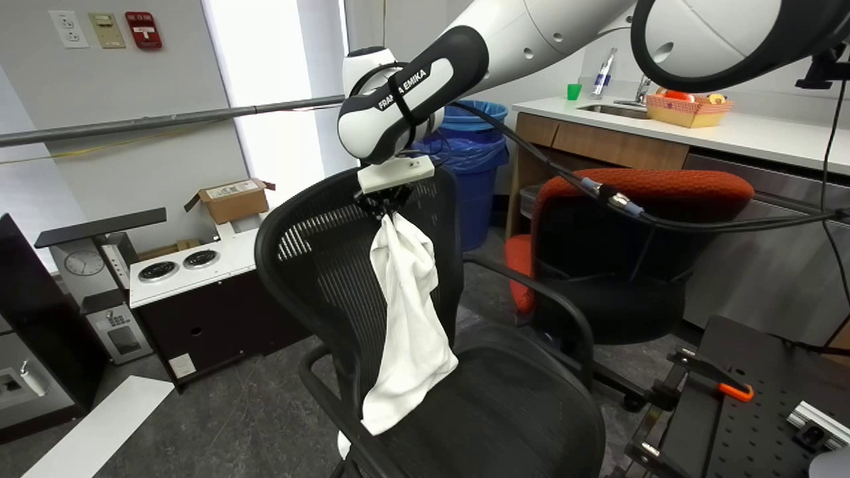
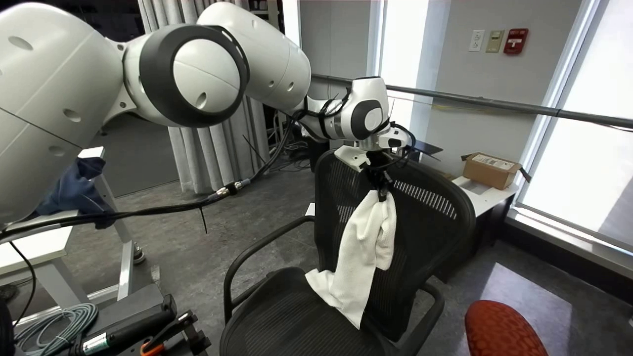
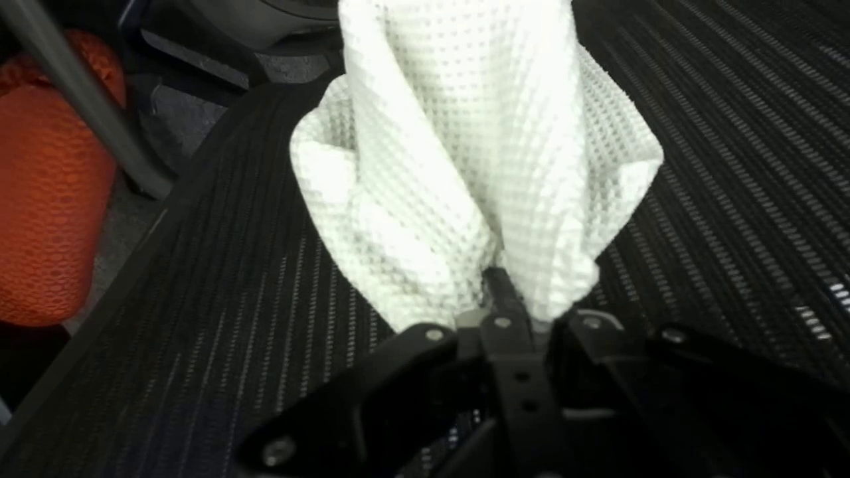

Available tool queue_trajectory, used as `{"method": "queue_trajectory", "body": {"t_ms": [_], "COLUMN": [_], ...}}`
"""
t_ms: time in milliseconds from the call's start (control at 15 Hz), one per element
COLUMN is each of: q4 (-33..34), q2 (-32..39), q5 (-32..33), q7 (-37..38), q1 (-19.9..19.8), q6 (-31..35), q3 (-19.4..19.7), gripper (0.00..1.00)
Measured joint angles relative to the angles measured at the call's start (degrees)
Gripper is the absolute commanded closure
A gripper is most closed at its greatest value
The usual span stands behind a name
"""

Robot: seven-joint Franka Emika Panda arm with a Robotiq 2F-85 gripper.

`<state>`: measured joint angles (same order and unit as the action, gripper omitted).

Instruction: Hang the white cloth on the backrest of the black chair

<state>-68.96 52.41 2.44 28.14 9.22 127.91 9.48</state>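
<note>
Grips the white cloth (image 1: 415, 318) in clenched fingers (image 3: 508, 302), dangling it below them, in front of the black chair's backrest (image 1: 345, 275). If released here undraped, would likely slide onto the seat (image 1: 505, 411) beneath.

My white arm (image 1: 524, 33) has black bands (image 2: 153, 74); above my black, silver-screwed end effector (image 3: 511, 302) sit FRANKA EMIKA lettering (image 1: 402, 90) and black cables (image 1: 511, 136)
</note>
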Motion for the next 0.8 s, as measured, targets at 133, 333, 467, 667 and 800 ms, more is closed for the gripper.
{"method": "queue_trajectory", "body": {"t_ms": [133, 333, 467, 667, 800], "q4": [0.0, 0.3, 1.1, 4.7, 8.2], "q2": [-0.6, -2.8, -4.7, -6.3, -6.3], "q5": [-0.1, -0.2, -0.3, -0.4, -0.4], "q7": [0.0, -0.1, -0.2, -0.2, 0.0], "q1": [0.0, 0.0, 0.0, 0.0, 0.1], "q6": [0.0, 0.3, 0.9, 2.9, 4.4], "q3": [-0.5, -2.0, -3.1, -4.5, -4.6], "gripper": [0.97, 0.97, 0.97, 0.97, 0.97]}}
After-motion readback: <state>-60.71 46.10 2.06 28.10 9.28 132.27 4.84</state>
